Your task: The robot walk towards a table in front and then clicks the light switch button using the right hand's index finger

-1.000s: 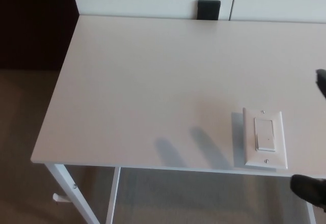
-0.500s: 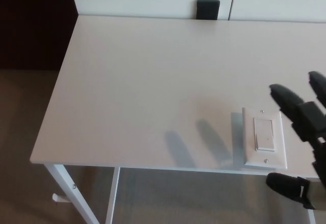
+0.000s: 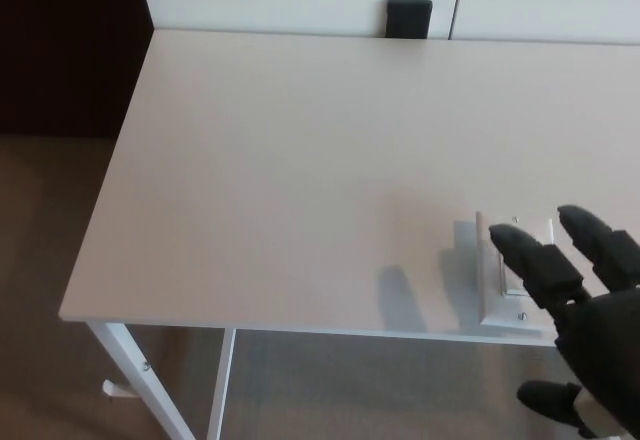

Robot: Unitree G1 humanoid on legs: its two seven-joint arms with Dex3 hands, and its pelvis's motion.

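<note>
White tabletop fills most of the head view, with brown floor off its left and near edges and a pale wall panel behind, where a small black block sits at the far edge. The switch lies flat at the near right, just inside the front edge.

What has changed: the right robot hand has swung in from the right over the last second and now sits over the switch, covering part of the plate — half a second ago it was still off to the right of it. Its fingers are spread and extended, holding nothing, with the thumb hanging below the tabletop's front edge. The leading fingertip lies over the rocker's upper part; contact cannot be told from here. So the walk looks done and the press is the step at hand — probably a short downward push.

Room is generous to the left, where the surface is bare. The tight side is the front edge, which the plate nearly touches. No left robot hand shows.
</note>
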